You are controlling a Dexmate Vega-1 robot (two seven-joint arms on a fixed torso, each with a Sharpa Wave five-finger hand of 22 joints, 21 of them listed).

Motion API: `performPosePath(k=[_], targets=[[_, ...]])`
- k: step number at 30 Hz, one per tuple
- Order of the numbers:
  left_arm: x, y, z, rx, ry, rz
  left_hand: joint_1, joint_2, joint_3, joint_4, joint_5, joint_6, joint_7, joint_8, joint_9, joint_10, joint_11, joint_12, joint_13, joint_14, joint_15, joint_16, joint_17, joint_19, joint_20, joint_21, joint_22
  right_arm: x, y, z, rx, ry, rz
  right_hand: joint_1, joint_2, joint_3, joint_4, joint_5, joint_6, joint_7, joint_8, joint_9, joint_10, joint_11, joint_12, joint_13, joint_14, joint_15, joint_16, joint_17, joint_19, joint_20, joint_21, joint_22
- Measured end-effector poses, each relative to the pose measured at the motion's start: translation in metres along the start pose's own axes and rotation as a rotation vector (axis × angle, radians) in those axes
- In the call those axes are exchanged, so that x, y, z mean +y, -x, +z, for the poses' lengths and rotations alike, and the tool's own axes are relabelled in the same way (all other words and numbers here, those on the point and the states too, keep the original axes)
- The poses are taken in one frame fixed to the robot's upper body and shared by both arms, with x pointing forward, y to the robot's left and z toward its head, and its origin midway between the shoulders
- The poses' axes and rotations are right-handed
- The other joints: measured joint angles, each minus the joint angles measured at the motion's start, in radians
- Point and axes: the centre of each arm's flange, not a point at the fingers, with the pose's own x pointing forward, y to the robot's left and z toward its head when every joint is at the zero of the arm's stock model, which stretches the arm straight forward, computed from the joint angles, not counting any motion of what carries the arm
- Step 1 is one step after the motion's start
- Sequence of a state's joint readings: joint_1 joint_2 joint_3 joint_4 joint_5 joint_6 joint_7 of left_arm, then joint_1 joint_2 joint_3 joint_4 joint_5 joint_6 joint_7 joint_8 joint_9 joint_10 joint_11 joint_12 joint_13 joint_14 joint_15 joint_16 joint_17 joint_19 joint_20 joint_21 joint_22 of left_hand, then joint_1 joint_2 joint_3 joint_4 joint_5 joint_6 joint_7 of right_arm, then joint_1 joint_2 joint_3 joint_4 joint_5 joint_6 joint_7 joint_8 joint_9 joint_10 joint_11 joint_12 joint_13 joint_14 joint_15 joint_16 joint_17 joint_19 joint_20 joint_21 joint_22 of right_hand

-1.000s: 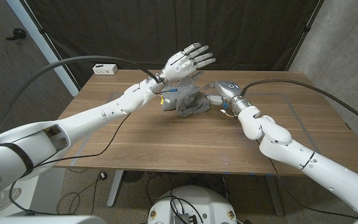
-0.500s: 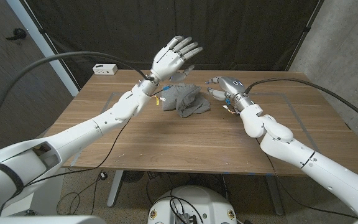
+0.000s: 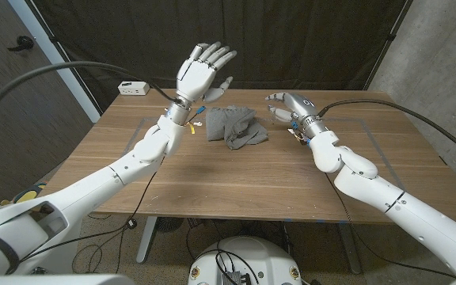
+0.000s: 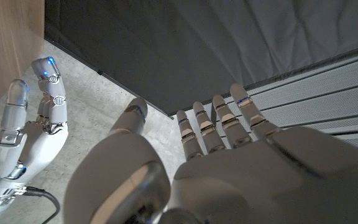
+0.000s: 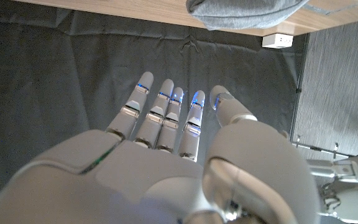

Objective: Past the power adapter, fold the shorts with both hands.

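Wooden desk (image 3: 236, 178) is carrying the grey shorts (image 3: 234, 127), lying bunched mid-desk between 2 empty, spread-fingered hands: right robot hand (image 3: 290, 107) hovering beside them, left robot hand (image 3: 199, 73) raised higher. White power adapter (image 3: 134, 88) is sitting at the far-left corner.

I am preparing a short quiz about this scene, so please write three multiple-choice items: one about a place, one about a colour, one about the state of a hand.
1. Where does the power adapter lie on the table?
A. far left corner
B. near right corner
C. on the shorts

2. What colour are the shorts?
A. red
B. grey
C. yellow

3. What is the state of the left hand?
A. gripping the shorts
B. raised, fingers apart, holding nothing
C. pressing on the adapter

Key: 1 A, the white adapter sits by the far left edge. 2 B, the bunched cloth is grey. 3 B, the hand is above the table with nothing in it.
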State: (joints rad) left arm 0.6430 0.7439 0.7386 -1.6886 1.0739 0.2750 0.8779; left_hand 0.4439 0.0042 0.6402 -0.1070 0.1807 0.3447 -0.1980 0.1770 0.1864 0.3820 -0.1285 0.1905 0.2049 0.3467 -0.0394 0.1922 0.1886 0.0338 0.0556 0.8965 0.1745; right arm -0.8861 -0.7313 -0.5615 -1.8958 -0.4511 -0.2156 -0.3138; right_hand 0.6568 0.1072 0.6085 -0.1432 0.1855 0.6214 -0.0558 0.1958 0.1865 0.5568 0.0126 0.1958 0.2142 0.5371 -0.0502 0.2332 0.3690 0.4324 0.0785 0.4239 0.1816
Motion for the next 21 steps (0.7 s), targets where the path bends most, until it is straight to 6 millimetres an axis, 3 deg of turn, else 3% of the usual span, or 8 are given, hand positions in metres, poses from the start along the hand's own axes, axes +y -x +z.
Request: performPosePath(k=[21], targets=[[0.003,0.027,-0.035,0.296,0.22,-0.106,-0.021,0.003,-0.005,-0.002,-0.008,-0.024,0.031,0.0,0.0,-0.031,0.031,0.0,0.0,-0.027,-0.002,0.0,0.0,-0.028,0.02,-0.022,0.005,-0.013,0.006,-0.016,0.017,-0.188,-0.066,-0.003,0.013,-0.013,0.001,-0.005,-0.004,0.004,0.0,0.0,-0.009,0.009,0.0,0.0,-0.009,0.002,0.011,0.014,0.0,0.0,-0.006,0.0]])
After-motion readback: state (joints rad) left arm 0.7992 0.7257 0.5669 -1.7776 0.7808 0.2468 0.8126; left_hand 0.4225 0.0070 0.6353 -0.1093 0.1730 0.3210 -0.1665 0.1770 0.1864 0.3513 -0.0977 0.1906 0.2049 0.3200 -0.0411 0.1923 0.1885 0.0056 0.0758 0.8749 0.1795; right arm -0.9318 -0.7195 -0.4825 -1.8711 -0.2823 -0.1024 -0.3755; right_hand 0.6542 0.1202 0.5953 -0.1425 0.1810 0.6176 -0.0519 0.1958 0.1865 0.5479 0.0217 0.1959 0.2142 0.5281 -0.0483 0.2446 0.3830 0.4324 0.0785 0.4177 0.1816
